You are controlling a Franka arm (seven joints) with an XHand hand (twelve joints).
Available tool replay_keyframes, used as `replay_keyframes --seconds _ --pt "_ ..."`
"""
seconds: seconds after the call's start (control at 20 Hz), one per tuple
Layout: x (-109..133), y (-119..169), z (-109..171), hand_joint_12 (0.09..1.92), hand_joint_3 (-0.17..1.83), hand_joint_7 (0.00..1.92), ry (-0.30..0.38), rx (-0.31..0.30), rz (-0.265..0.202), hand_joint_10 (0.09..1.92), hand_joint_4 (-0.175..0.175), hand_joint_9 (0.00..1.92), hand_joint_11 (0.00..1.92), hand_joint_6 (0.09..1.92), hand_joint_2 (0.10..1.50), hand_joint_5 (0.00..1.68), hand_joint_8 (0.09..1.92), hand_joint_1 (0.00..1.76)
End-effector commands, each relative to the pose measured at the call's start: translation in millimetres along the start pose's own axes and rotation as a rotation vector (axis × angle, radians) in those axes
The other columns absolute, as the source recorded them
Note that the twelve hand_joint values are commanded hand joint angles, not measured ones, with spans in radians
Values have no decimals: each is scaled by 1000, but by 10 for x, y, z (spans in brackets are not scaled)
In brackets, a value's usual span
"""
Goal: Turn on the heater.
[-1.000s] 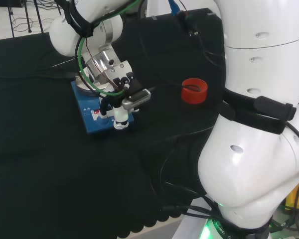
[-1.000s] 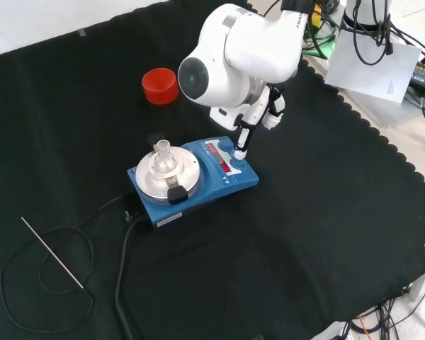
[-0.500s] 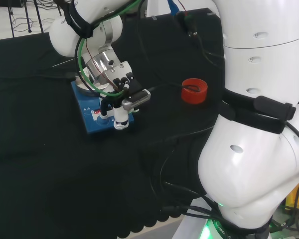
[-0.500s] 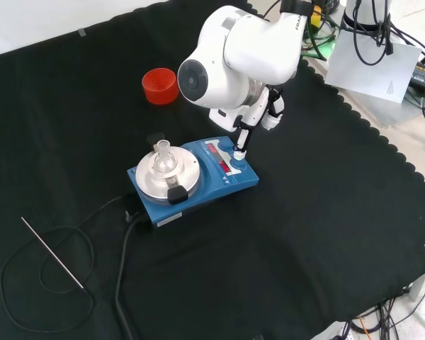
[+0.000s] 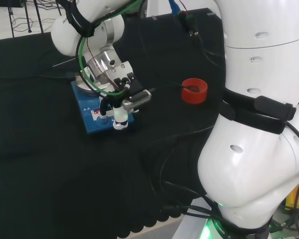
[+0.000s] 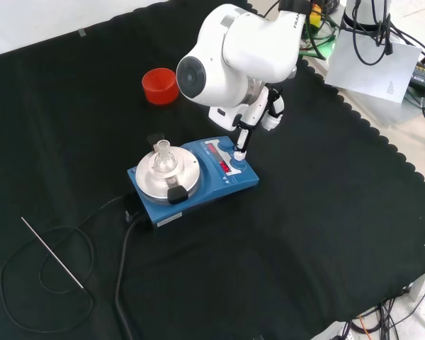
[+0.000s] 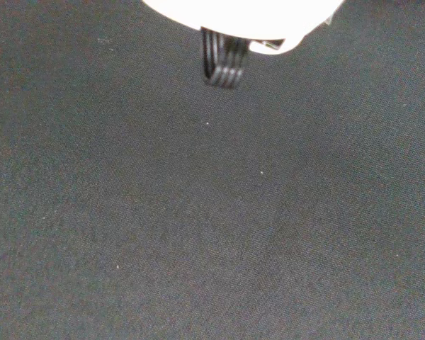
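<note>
Heater (image 6: 193,178): blue unit, mid desk (image 6: 326,212), small flask on plate. Hand (image 6: 242,138): one finger slanting down on front-panel knob, holding nothing. Step: switching on. Next: I press/turn knob, check display.

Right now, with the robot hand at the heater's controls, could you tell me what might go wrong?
1. The finger reaches down at the blue knob on the heater, beside the red display; it might slip off and leave the knob unturned.
2. A small glass flask stands loose on the heater's metal plate; a push on the heater could tip it.
</note>
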State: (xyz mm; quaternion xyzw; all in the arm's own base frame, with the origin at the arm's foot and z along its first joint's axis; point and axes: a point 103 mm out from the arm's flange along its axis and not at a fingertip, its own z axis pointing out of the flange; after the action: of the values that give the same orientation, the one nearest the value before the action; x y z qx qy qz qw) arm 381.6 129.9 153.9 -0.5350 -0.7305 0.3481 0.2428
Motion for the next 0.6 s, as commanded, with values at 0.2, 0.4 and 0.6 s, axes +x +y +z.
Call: replay_keyframes --seconds 0.2,0.4,0.6 --pt "-3 6 15 1342 1045 1502 -1 4 0 1452 -39 1654 1489 87 661 342 1536 1401" --pt "-1 11 22 1343 1045 1502 -1 -1 -12 1452 -39 1654 1489 87 661 345 1537 1400" --pt "-4 18 34 1342 1046 1502 -1 9 -1 1452 -39 1654 1487 87 661 347 1537 1400"
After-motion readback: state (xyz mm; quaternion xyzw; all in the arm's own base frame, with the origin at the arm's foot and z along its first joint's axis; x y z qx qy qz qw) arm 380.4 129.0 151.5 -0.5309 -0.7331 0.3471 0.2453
